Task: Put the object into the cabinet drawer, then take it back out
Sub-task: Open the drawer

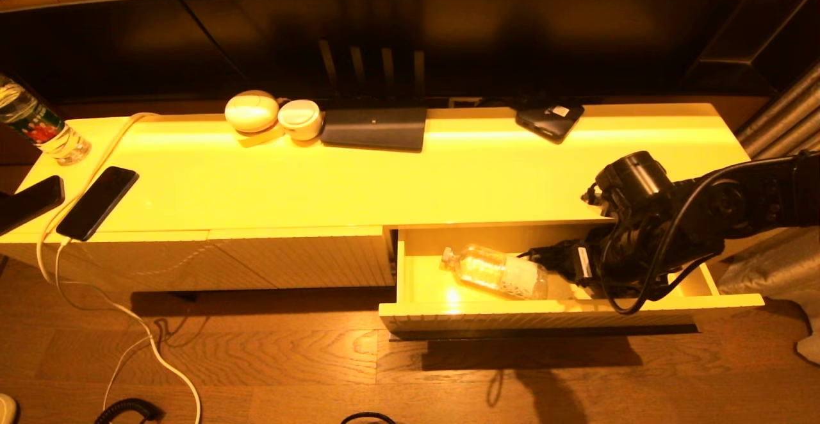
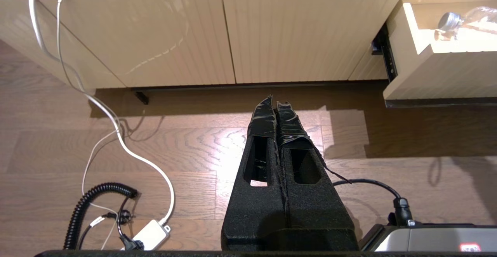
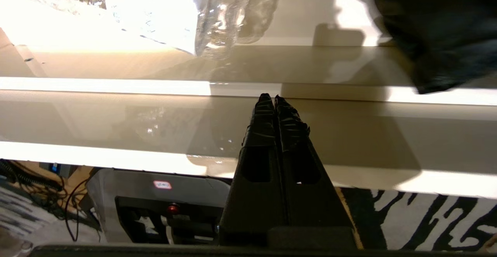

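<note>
The cabinet drawer (image 1: 576, 312) is standing pulled out from the right end of the cabinet (image 1: 397, 180), and it serves as the landmark here. Nearest, its ribbed front is facing the wooden floor (image 1: 288, 360). Just inside it, the clear plastic bottle (image 1: 496, 271) is lying on its side on the glossy cream floor of the drawer, cap pointing toward the drawer's left wall. The right gripper (image 3: 274, 98) is reaching into the drawer's right half, close beside the bottle's base; its fingers are pressed together and gripping nothing, so the bottle is resting free.

The left gripper (image 2: 275, 102) is hanging low over the floor, left of the drawer and before the ribbed panels (image 2: 225, 35), fingers likewise together and empty.

Farther back, on the cabinet top behind the drawer, a dark device (image 1: 549, 120) is lying, and a dark flat case behind the drawer's left end; well left of the drawer are two white round objects (image 1: 272, 115), a phone (image 1: 97, 202) on a white cable (image 1: 115, 296), and a second bottle (image 1: 38, 130).

Risk, as I judge it: the bottle is round and on a slick surface, so a closed or off-centre approach could be nudging it and sending it rolling away, and the arm could be knocking the drawer's walls in that shallow space.

No label or writing is readable on the bottle or elsewhere.
</note>
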Available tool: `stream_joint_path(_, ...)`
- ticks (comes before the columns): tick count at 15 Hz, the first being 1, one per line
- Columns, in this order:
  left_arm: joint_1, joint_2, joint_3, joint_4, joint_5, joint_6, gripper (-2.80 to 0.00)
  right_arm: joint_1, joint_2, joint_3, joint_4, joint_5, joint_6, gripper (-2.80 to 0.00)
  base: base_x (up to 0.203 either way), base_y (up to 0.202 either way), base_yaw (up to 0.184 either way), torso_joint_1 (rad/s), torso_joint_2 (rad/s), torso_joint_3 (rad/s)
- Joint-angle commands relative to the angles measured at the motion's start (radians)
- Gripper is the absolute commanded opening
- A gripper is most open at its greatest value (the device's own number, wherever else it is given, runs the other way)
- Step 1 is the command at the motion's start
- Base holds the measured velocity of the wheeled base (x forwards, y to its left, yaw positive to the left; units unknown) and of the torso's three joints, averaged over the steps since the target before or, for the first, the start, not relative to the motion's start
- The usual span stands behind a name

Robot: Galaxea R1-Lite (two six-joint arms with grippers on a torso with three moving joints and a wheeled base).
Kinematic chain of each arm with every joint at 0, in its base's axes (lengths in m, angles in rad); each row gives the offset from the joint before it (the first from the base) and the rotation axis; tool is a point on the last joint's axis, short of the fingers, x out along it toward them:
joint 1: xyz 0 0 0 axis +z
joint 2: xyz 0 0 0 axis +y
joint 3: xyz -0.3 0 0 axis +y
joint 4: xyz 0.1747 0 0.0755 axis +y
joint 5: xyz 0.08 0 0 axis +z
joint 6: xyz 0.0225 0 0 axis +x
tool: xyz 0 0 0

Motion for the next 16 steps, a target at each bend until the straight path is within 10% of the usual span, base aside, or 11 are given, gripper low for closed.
stream_joint_path(1, 0.000, 0.000, 0.003, 0.000, 0.000, 0.000, -2.80, 0.017, 0.047, -0.008, 0.002, -0.002, 0.012, -2.80, 0.000, 0.000, 0.000, 0.000, 0.00, 0.000)
stream_joint_path(16, 0.000, 0.000, 0.002, 0.000, 0.000, 0.000, -2.80, 0.084, 0.090, 0.009, 0.199, -0.091, 0.075, -2.80, 0.000, 0.000, 0.000, 0.000, 0.00, 0.000)
